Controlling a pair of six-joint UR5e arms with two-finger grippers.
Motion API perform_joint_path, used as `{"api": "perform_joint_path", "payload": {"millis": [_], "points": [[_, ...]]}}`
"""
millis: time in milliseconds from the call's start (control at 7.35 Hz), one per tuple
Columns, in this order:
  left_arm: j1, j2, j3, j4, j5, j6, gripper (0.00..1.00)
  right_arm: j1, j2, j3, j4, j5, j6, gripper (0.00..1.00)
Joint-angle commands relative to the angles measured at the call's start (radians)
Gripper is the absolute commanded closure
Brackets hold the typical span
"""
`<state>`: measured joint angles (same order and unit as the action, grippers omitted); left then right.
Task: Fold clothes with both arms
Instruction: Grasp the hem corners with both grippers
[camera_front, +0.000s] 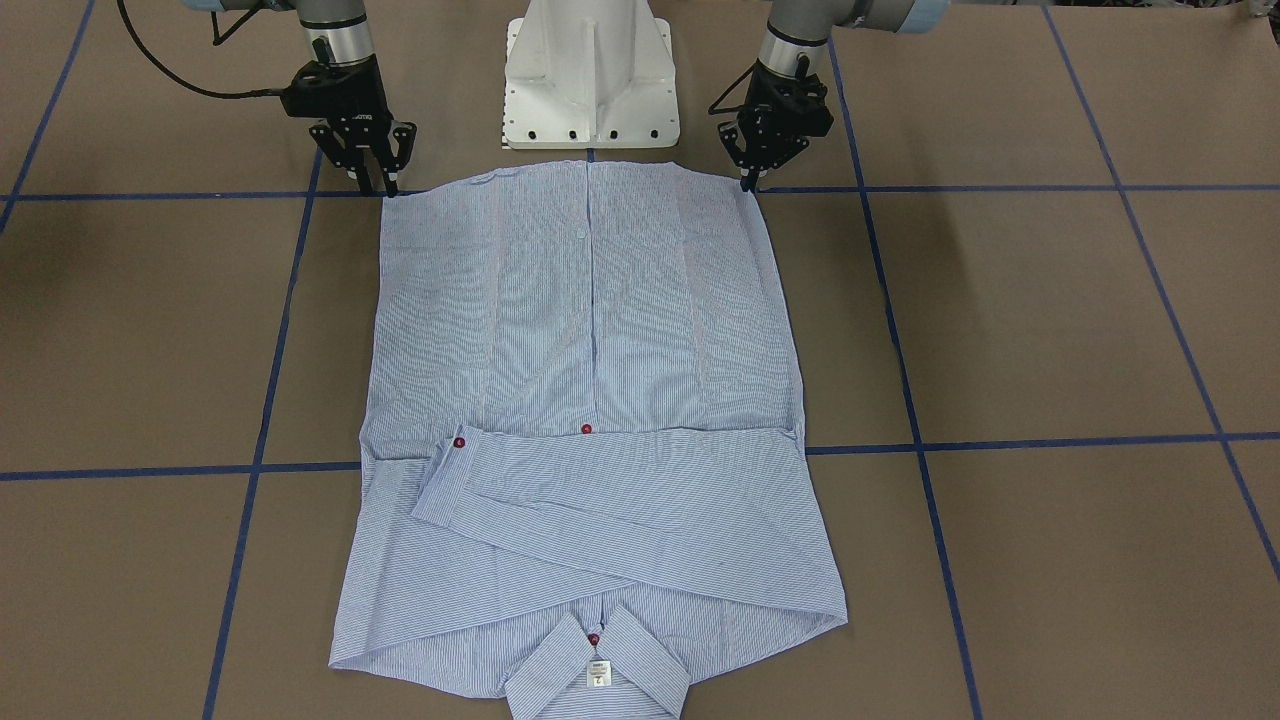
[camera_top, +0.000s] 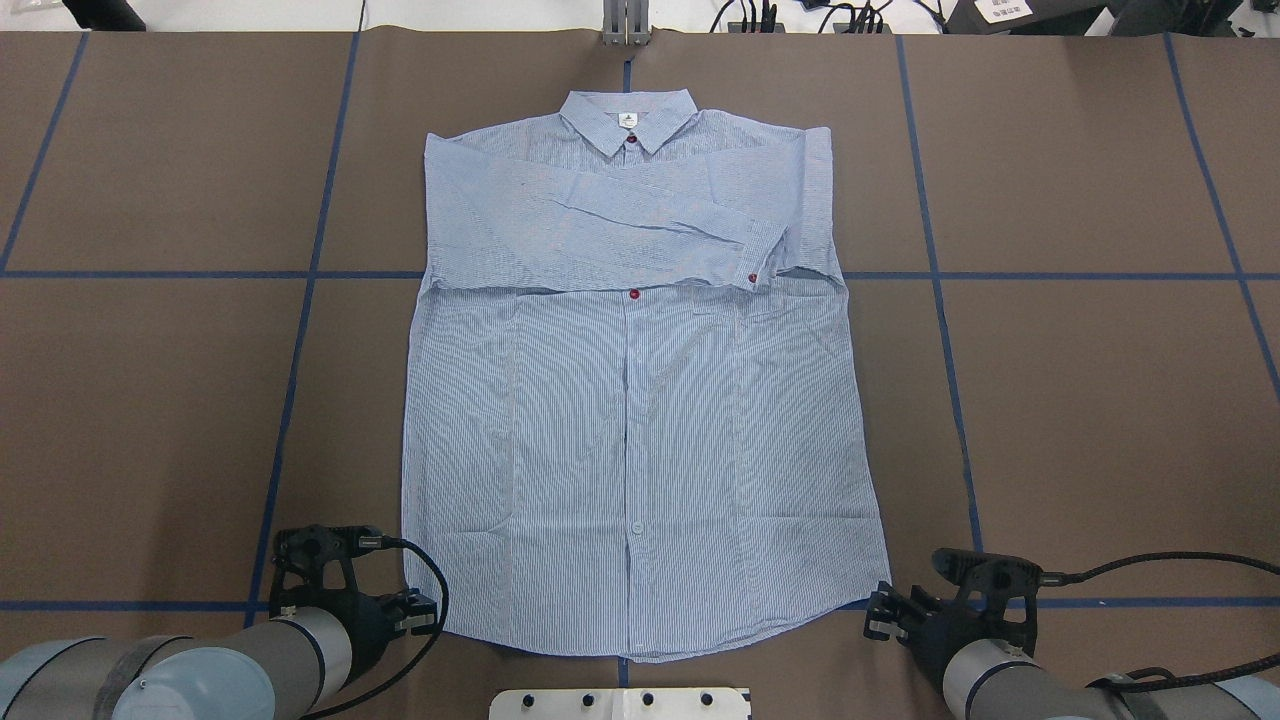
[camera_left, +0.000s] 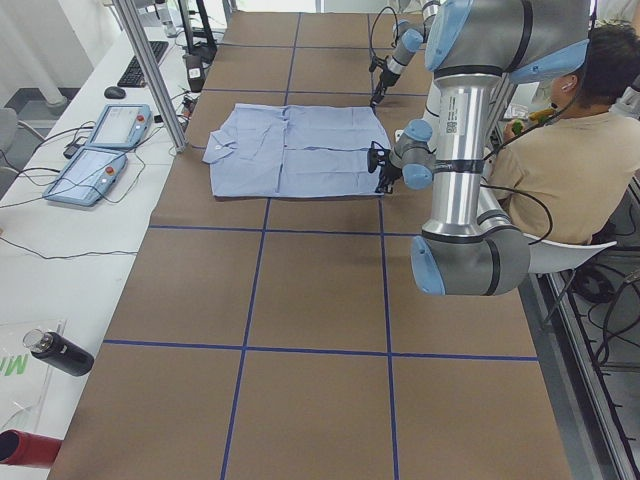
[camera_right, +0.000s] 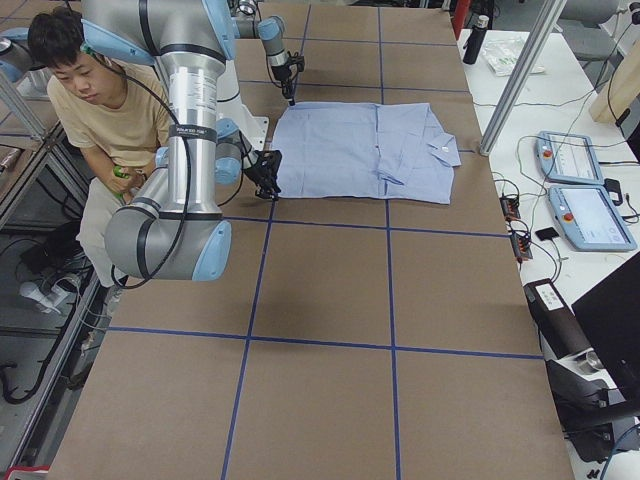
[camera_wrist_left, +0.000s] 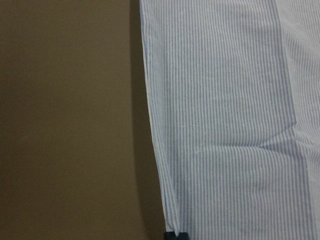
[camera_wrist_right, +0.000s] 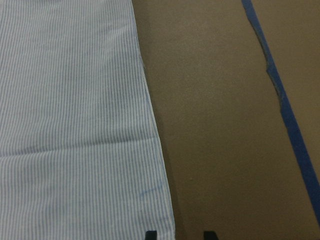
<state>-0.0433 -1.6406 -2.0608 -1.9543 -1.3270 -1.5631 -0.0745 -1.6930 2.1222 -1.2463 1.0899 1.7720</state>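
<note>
Fingers of left gripper (camera_front: 748, 183) pinch shirt (camera_front: 650, 330) hem; those of right gripper (camera_front: 378, 184) sit apart, straddling it.
Hem grasp under way; next, likely: right closes, both lift.

Bare brown table (camera_top: 1100, 420) lies open on both sides of the shirt (camera_top: 640, 430), in wide lanes running to the far edge. The white pedestal base (camera_front: 590, 80) stands just beside the middle of the hem, between the left gripper (camera_front: 747, 183) and right gripper (camera_front: 378, 185) at the hem's corners. An aluminium post (camera_top: 625, 22) stands just beyond the collar (camera_top: 628, 118). A seated person (camera_left: 560, 150) is behind the arms.
</note>
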Motion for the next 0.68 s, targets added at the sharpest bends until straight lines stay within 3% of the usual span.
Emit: {"api": "perform_joint_path", "payload": {"millis": [0, 545], "points": [[-0.001, 0.001, -0.001, 0.0, 0.0, 0.0, 1.0, -0.008, 0.007, -0.011, -0.001, -0.014, -0.005, 0.59], [-0.001, 0.001, 0.001, 0.002, 0.0, 0.0, 1.0, -0.007, 0.015, -0.016, 0.001, -0.016, -0.009, 0.68]]}}
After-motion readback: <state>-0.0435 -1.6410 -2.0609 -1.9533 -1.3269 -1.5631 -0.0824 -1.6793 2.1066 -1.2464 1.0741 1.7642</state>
